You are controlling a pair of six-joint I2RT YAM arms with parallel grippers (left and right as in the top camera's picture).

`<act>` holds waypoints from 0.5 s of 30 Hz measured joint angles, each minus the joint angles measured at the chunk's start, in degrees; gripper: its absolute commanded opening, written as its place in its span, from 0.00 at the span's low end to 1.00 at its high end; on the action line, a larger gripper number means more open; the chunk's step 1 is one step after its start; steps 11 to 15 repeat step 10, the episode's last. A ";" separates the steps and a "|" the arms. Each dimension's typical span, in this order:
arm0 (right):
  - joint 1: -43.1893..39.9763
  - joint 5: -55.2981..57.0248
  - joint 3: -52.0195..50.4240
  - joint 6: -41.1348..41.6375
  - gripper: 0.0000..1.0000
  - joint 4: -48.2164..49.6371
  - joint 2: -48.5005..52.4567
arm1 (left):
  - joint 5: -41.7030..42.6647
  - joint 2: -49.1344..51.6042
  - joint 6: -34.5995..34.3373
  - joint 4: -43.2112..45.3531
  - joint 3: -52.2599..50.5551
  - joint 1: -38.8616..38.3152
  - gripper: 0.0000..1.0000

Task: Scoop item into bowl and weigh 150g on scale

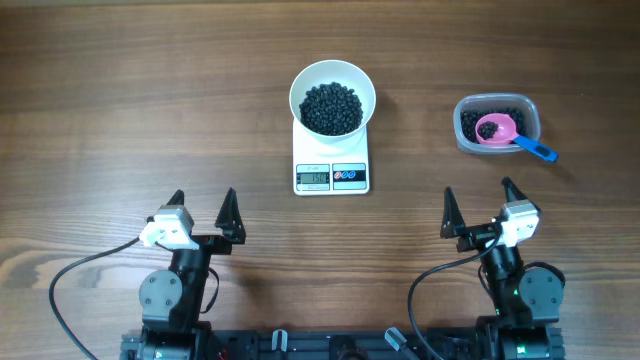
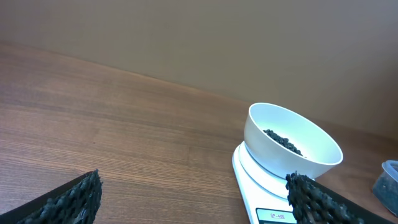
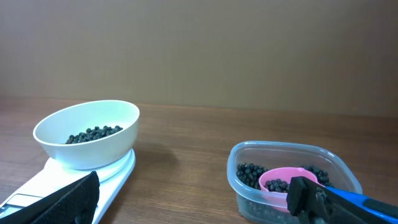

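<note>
**Though light singly, loose and quick to roll: beans for scooping, not pinching**

Nearest, either side of scale and well short of it: left gripper and right gripper, both spread wide, empty, aimed forward. On scale, bowl, part-filled with beans. Right of scale, level with bowl: tub with more beans and a pink scoop. Best hold, probably, on its stiff blue handle, jutting over the near rim; keep level once loaded.

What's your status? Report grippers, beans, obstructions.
Left gripper and right gripper open, empty. Beans in bowl on scale. Scoop resting in tub. Nothing in the way.
</note>
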 measured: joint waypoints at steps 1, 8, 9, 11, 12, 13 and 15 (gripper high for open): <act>0.00 0.00 0.00 0.00 1.00 0.00 0.00 | 0.00 0.00 0.00 -0.02 0.00 0.00 1.00; 0.00 0.00 0.00 0.00 1.00 0.00 0.00 | 0.00 0.00 0.00 0.00 0.00 0.00 1.00; 0.00 0.00 0.00 0.00 1.00 0.00 0.00 | 0.00 0.00 0.00 -0.02 0.00 0.00 1.00; 0.00 0.00 0.00 0.00 1.00 0.00 0.00 | 0.00 0.00 0.00 -0.02 0.00 0.00 1.00; 0.00 0.00 0.00 0.00 1.00 0.00 0.00 | 0.00 0.00 0.00 -0.02 0.00 0.00 1.00; 0.00 0.00 0.00 0.00 1.00 0.00 0.00 | 0.00 0.00 0.00 -0.02 0.00 0.00 1.00; 0.00 0.00 0.00 0.00 1.00 0.00 0.00 | 0.00 0.00 0.00 -0.02 0.00 0.00 1.00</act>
